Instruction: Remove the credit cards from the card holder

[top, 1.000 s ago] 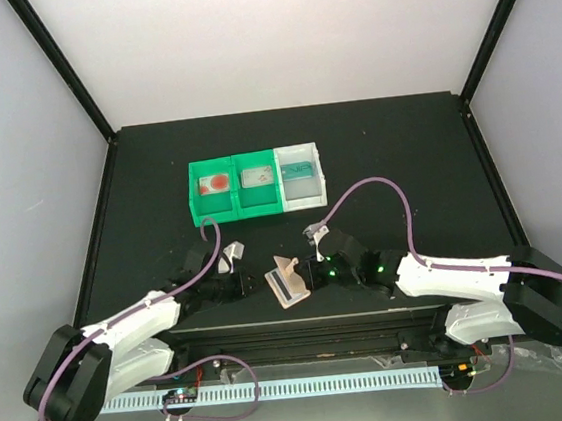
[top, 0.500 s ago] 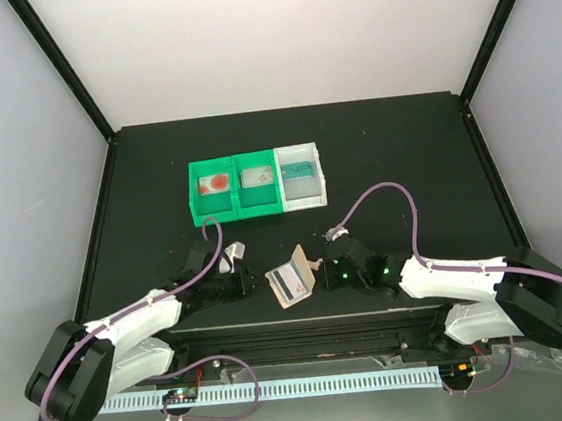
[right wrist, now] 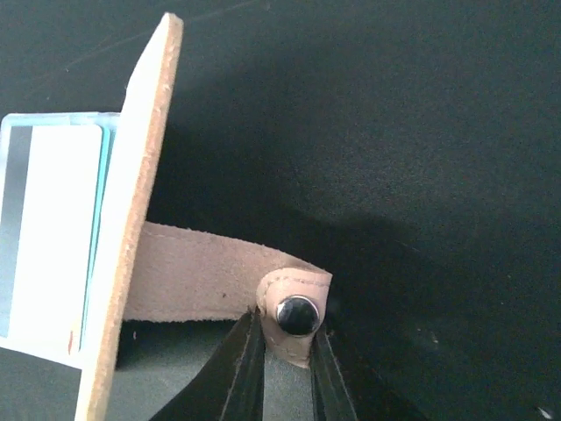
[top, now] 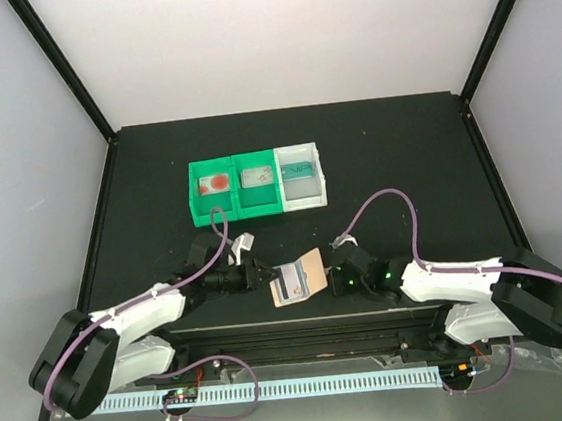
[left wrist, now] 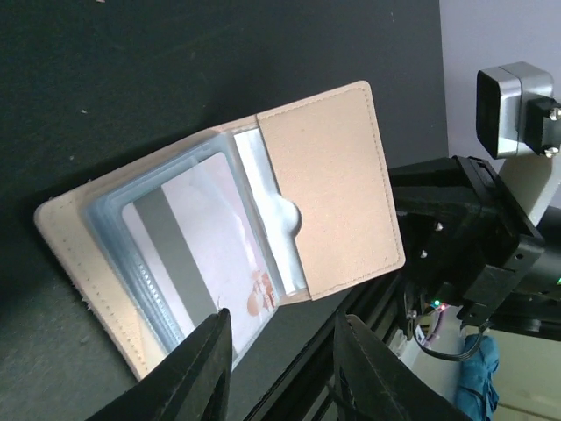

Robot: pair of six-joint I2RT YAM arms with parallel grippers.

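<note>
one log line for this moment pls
left gripper: open, by credit cards | right gripper: shut on snap tab | card holder: open, flap raised | cards: in pocket

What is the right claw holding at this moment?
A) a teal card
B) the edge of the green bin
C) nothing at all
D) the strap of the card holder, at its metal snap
D: in the right wrist view the right claw is pinched on the strap of the card holder, right at the metal snap.

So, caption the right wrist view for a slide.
Right gripper pinches the flat tan card holder by its studded tab, exposing teal-edged plastic cards.
</note>
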